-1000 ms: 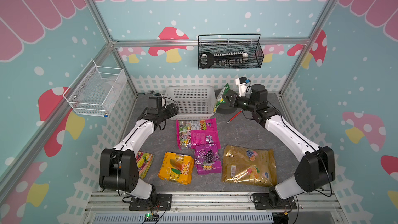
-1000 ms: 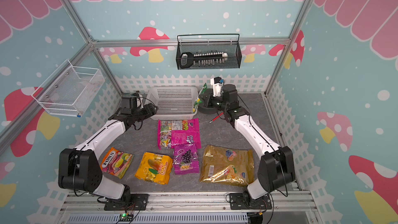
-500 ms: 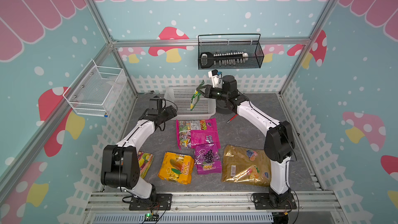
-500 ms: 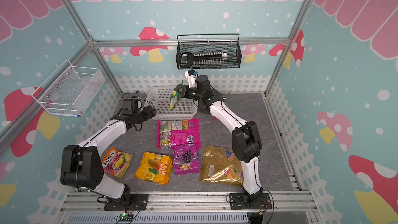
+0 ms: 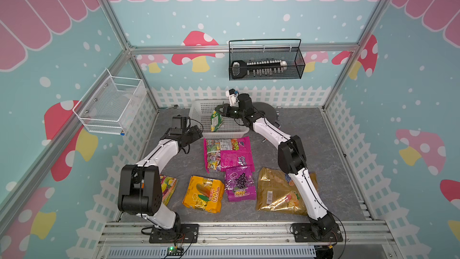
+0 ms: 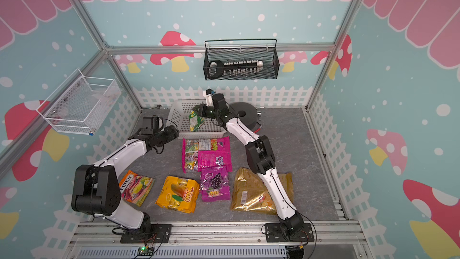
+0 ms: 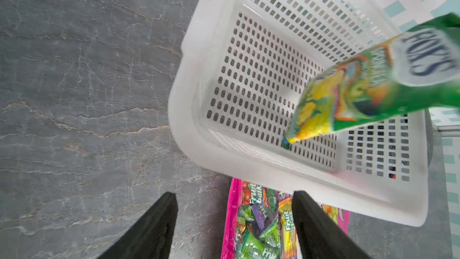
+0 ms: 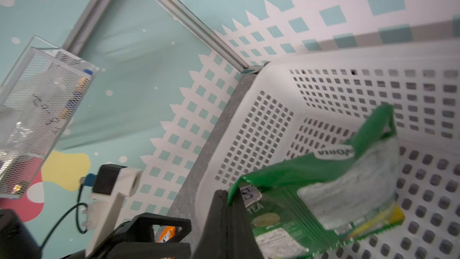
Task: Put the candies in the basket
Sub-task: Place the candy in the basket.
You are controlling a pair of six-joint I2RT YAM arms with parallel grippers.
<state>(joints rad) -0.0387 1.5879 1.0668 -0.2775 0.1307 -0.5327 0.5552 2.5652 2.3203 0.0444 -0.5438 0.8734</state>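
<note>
The white perforated basket (image 5: 224, 135) (image 6: 199, 135) stands at the back of the table. My right gripper (image 5: 219, 110) (image 6: 198, 109) (image 8: 227, 200) is shut on the top edge of the small green-yellow candy bag (image 5: 215, 122) (image 6: 195, 121) (image 8: 311, 195) (image 7: 373, 80). The bag hangs inside the basket with its lower corner close to the floor. My left gripper (image 5: 196, 132) (image 6: 174, 130) (image 7: 234, 198) is open and empty, just left of the basket's front corner and over the edge of the big magenta bag (image 5: 227, 153) (image 7: 258, 222). The purple grape bag (image 5: 240, 183), orange-yellow bag (image 5: 202, 194) and gold bag (image 5: 278, 193) lie in front.
Another red-yellow candy bag (image 6: 137, 186) lies by my left arm's base. A black round disc (image 5: 265, 112) sits right of the basket, behind my right arm. A black mesh wall basket (image 5: 265, 63) and a white wire wall basket (image 5: 112, 105) hang on the walls.
My right arm has swung left, carrying the green-yellow bag from right of the basket to over it and down into it. My left arm has barely moved.
</note>
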